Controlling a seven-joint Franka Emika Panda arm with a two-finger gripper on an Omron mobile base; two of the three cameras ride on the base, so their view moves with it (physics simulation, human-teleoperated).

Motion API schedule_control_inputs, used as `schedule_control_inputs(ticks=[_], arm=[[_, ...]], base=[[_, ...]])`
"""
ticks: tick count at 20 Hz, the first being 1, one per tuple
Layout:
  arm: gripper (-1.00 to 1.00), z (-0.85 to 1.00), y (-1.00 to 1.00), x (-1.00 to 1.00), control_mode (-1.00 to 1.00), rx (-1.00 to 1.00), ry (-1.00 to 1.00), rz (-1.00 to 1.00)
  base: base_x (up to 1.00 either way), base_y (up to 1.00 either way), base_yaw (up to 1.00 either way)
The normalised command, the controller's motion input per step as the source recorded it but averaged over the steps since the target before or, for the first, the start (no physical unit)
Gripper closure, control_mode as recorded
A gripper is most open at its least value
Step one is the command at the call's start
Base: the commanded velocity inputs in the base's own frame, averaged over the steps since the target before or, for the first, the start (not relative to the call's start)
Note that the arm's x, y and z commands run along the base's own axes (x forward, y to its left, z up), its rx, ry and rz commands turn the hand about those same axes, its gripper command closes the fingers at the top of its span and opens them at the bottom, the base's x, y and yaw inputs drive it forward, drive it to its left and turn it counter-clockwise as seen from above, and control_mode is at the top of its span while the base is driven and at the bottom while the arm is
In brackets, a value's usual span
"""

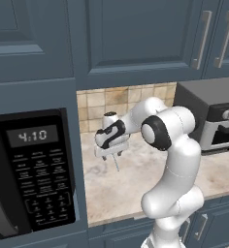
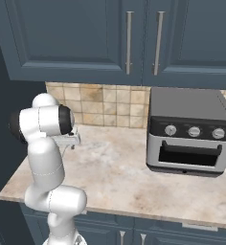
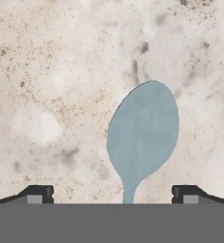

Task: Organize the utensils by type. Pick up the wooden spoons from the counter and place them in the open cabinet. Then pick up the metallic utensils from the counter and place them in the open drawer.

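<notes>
A: Spoon (image 3: 143, 137) handle goes down under the grey edge in the hand view, so I can't see the end of it. Can you?

B: No. From the left I see a thin grey stick (image 1: 116, 162) lying on the counter under the claw (image 1: 112, 154). I think that is the spoon, but it is too small to be sure.

A: And from the right?

B: The arm (image 2: 44, 143) is in the way. The claw (image 2: 69, 142) peeks out beside it, with a tiny bit of something thin below. I can't make it out.

A: What does the spoon look like up close?

B: Pale silver-blue, with a smooth egg-shaped bowl. The bowl narrows to a thin neck at the bottom. It sits in the middle, a bit to the right, over the counter (image 3: 52, 95).

A: Is it lying on the counter or up in the air?

B: Can't tell from the hand view. From the left it looks to be lying on the counter (image 1: 136, 184) near the tile wall (image 1: 111, 99), left of the toaster oven (image 1: 216, 118).

A: How about the claw? Wide or narrow?

B: The two dark fingers (image 3: 35, 194) stand far apart, one at each side, and the spoon's neck is between them, touching neither.

A: So is it holding the spoon?

B: No. The fingers look wide, and the stick lies on the counter under the claw.
</notes>
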Motion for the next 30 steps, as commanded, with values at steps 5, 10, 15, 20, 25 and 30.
schedule_control_inputs(ticks=[5, 10, 15, 20, 25, 30], arm=[[-1.0, -0.22, 0.0, -0.07, -1.0, 0.0, 0.0, 0.0], [-1.0, -0.23, 0.0, -0.08, -1.0, 0.0, 0.0, -0.03], [-1.0, -0.29, 0.0, -0.19, -1.0, 0.0, -0.01, -0.06], [1.0, -0.45, 0.0, -0.11, -1.0, 0.0, -0.01, -0.04], [1.0, -0.52, -0.04, -0.31, -1.0, 0.0, 0.0, -0.01], [1.0, -0.51, -0.07, -0.46, -1.0, 0.0, 0.0, 0.0]], base=[[0.0, 0.0, 0.0], [0.0, 0.0, 0.0], [0.0, 0.0, 0.0], [0.0, 0.0, 0.0], [0.0, 0.0, 0.0], [0.0, 0.0, 0.0]])
